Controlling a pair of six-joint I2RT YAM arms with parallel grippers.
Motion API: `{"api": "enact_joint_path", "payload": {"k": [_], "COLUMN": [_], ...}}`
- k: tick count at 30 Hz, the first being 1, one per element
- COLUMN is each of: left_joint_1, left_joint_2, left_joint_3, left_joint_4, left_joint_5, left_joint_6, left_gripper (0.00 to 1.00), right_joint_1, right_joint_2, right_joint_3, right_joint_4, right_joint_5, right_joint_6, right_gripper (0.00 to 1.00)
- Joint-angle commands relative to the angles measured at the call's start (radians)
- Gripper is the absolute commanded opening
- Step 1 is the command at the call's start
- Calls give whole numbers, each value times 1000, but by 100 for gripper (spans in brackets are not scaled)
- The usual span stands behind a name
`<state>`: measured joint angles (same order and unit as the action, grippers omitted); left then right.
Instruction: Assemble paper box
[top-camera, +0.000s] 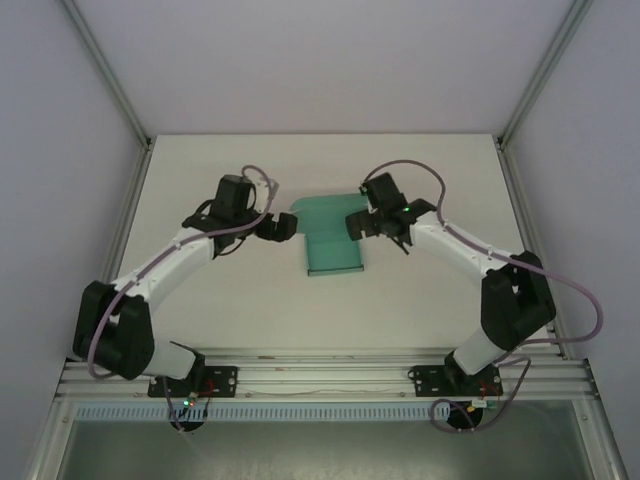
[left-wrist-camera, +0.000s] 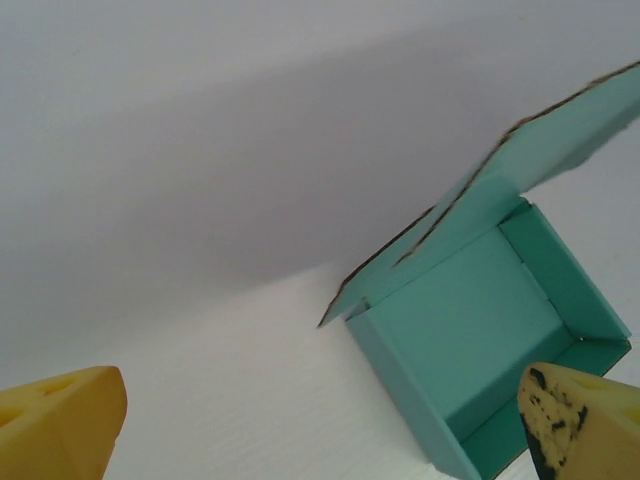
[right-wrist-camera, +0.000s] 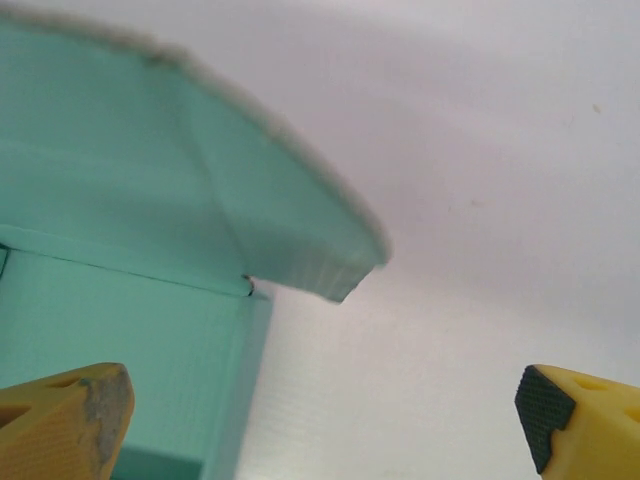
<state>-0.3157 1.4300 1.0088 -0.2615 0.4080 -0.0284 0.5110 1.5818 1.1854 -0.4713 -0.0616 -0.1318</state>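
The teal paper box lies at the middle of the white table, its tray folded up and its lid flap raised at the far end. In the left wrist view the box shows as an open tray with standing walls. My left gripper is open just left of it, holding nothing. On the box's right side my right gripper is open too. From the right wrist, the box wall sits by the left fingertip, the lid overhangs, and the gripper grips nothing.
White table with pale walls on three sides and metal frame posts at the back corners. An aluminium rail carrying both arm bases runs along the near edge.
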Motion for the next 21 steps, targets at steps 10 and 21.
{"api": "enact_joint_path", "payload": {"k": [10,21], "left_joint_1": [-16,-44], "left_joint_2": [296,273], "left_joint_3": [314,310], "left_joint_4": [-239,-173], "left_joint_5": [65,30], "left_joint_6": [329,282], "left_gripper": [56,4], "right_joint_1": [-119,-120], "right_joint_2": [290,248], "right_joint_3": [395,342], "right_joint_4": [-337,-283], "right_joint_5": [-348,-325], "right_joint_6": [-641,-581], "right_gripper": [76,20]}}
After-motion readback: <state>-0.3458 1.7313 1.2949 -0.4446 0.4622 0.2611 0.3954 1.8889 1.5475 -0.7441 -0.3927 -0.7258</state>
